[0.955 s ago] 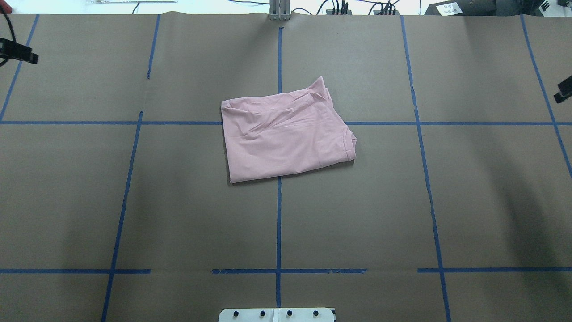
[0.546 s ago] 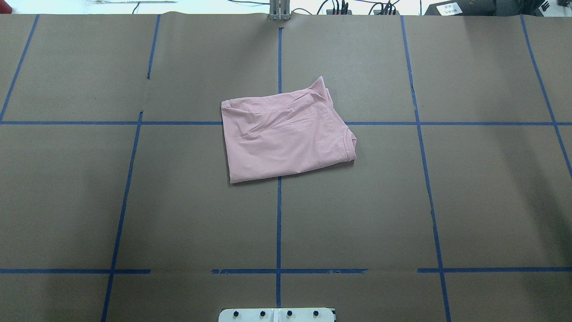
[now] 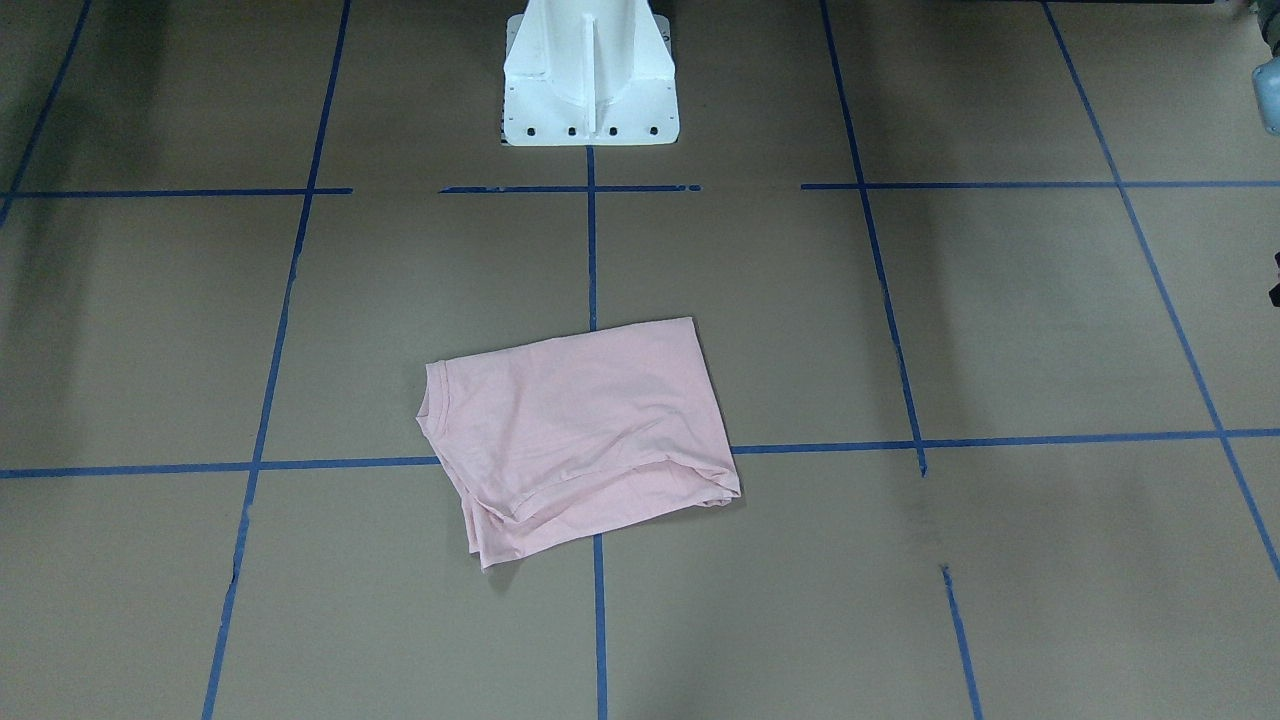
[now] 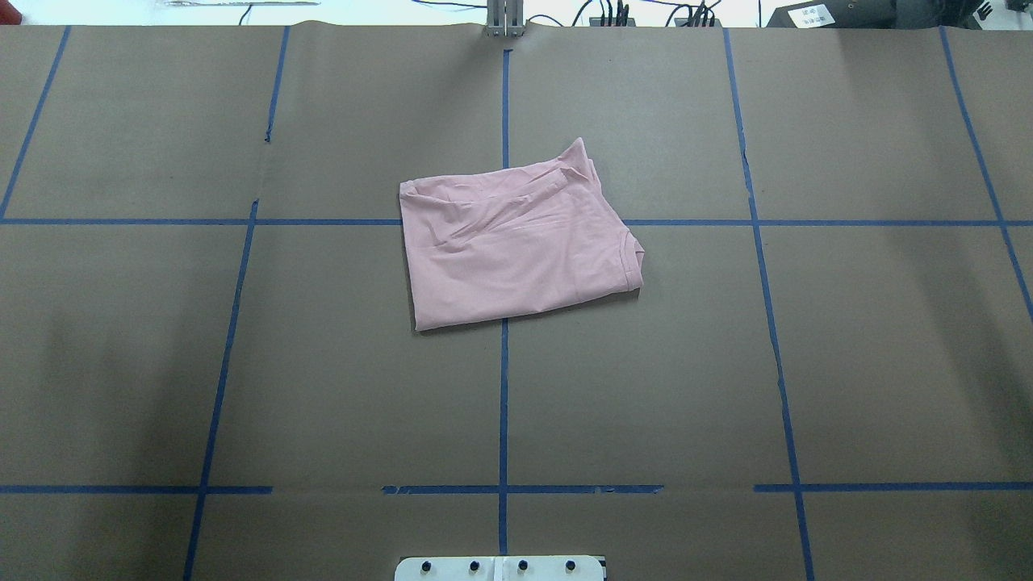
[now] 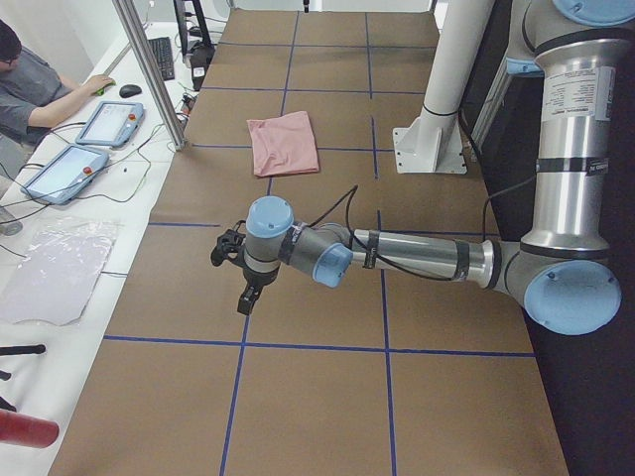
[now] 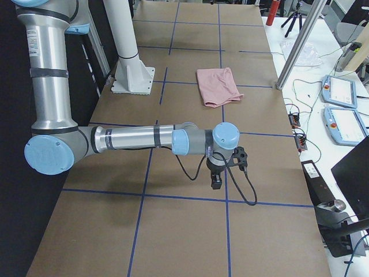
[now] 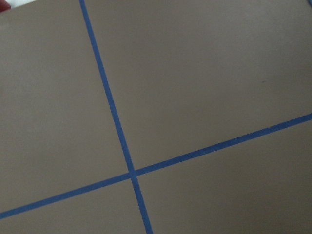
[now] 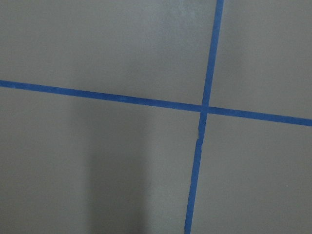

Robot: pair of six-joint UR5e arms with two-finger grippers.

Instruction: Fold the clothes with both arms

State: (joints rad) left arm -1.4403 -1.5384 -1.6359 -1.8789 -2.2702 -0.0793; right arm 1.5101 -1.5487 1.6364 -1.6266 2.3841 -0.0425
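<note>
The clothes are one pale pink T-shirt (image 4: pixel 516 246), folded into a rough rectangle with its plain side up, lying at the table's centre (image 3: pixel 575 440). It is small and far off in the side views (image 5: pixel 283 144) (image 6: pixel 218 85). Neither gripper touches it. My left gripper (image 5: pixel 243 297) hangs over bare table near the left end, far from the shirt. My right gripper (image 6: pixel 216 183) hangs over bare table near the right end. Both show only in the side views, so I cannot tell whether they are open or shut. The wrist views hold only brown table and blue tape, but for a bit of red and white in the left one's top left corner.
The white pedestal base (image 3: pixel 590 75) stands at the robot's edge. Blue tape lines (image 4: pixel 503 403) grid the brown table. Beyond the far edge are a metal post (image 5: pixel 149 69), teach pendants (image 5: pixel 107 122), cables and a seated person (image 5: pixel 30 89).
One second ago a black gripper tip showed at each side edge of the overhead view. Both have since drawn outward out of that view. The shirt has not moved.
</note>
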